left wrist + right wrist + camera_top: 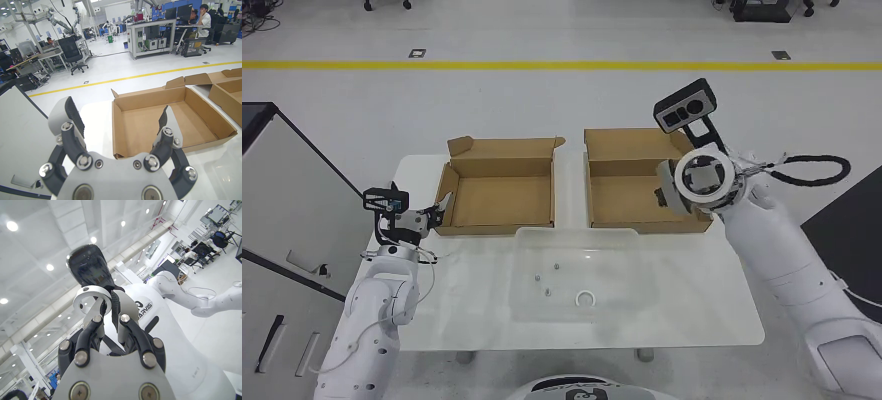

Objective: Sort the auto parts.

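At the table's left edge: left gripper point(432, 215) parked, jaws wide apart and empty, aimed at the left box point(502, 200) just beside it. That box is bare inside.

Centre, nearer the robot: clear tray point(627, 265) with a small ring point(585, 297) lying flat and a few tiny parts point(547, 290), too small to identify.

Right side: right box point(622, 195), its visible floor bare. Over its right near corner, right gripper point(704, 180) is turned upward and clamped on a metal ring point(705, 156). Wrist view confirms this: right gripper point(108, 306) pinches the ring's point(94, 289) wall, one finger through the bore and one outside.

Key relation: ring sits above the right box, bore facing up toward the head. It is round, with no long axis to align. Judgement: the wrist must tip down before release, so the ring drops inside the box wall, not on it.
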Controlling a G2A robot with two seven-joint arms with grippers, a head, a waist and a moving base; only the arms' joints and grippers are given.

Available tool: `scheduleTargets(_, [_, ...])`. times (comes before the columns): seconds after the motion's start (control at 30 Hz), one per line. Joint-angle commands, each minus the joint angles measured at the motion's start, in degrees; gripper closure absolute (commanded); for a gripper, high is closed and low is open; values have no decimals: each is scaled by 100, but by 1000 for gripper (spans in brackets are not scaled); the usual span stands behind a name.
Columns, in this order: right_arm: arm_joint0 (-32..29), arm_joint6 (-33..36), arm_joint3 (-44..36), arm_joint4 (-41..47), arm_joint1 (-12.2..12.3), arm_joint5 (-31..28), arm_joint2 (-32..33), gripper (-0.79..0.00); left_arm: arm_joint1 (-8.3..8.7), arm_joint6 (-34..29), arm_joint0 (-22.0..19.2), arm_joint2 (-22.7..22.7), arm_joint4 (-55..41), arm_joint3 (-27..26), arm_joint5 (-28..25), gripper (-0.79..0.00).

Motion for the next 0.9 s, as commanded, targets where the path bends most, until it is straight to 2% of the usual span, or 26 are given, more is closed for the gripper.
scheduleTargets(0.0, [-27, -64, 39, 204, -39, 70, -11, 0, 0, 0, 0, 0, 0, 0, 0, -785])
scheduleTargets(0.43, [-184, 50, 187, 1474, -372, 328, -156, 0, 0, 0, 0, 0, 0, 0, 0, -785])
scheduleTargets(0.87, [-226, -241, 223, -343, -404, 38, 289, 0, 0, 0, 0, 0, 0, 0, 0, -785])
